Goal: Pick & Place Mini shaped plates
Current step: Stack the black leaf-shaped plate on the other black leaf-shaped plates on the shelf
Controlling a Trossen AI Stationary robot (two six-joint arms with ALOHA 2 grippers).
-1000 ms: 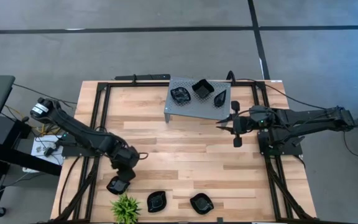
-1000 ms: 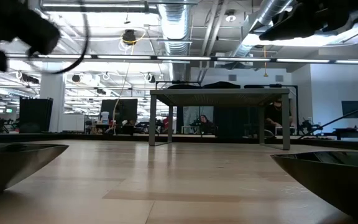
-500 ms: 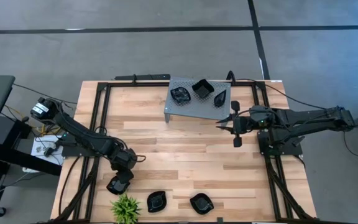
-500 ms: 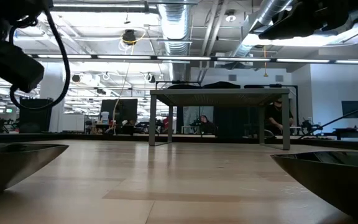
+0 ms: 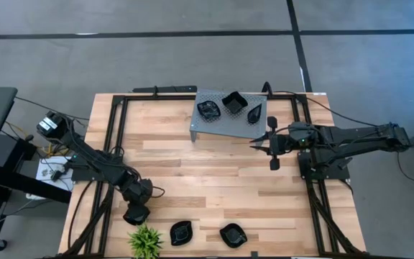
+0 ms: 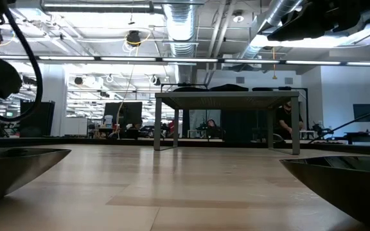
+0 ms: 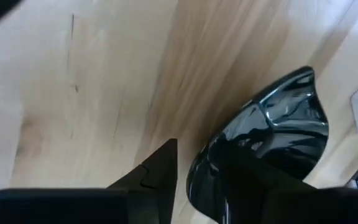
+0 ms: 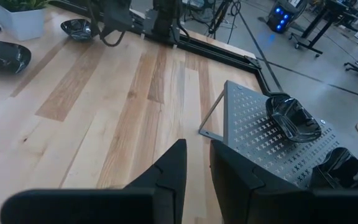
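Note:
A teardrop-shaped glossy black mini plate (image 5: 132,215) rests on its underside on the wood at the table's near left. My left gripper (image 5: 137,204) points steeply down over it, open. In the left wrist view one finger (image 7: 159,177) stands just outside the plate's rim (image 7: 197,171). The other finger is lost in the dark over the plate's hollow (image 7: 278,134). Two more black plates (image 5: 182,232) (image 5: 233,234) lie along the near edge. Three plates (image 5: 209,109) (image 5: 233,101) (image 5: 254,114) sit on the grey shelf (image 5: 221,124). My right gripper (image 5: 259,144) hovers in front of the shelf, narrowly open with nothing between its fingers (image 8: 174,167). My left gripper comes at the teardrop plate from above, with its fingers on either side of the rim's near part (image 7: 197,171). A thin strip of wood shows between the visible finger and the rim. I cannot tell whether the hidden finger touches the plate.
A small green plant (image 5: 144,241) in a white pot stands right beside the left gripper at the near edge. Black frame rails (image 5: 113,129) run along both sides of the table. Bare wood (image 5: 207,180) lies between the shelf and the near plates.
My left gripper has gone down and toward the table's near left corner, onto the teardrop plate, rolling a little about its own axis. Its fingers have kept their gap. The plates have not moved.

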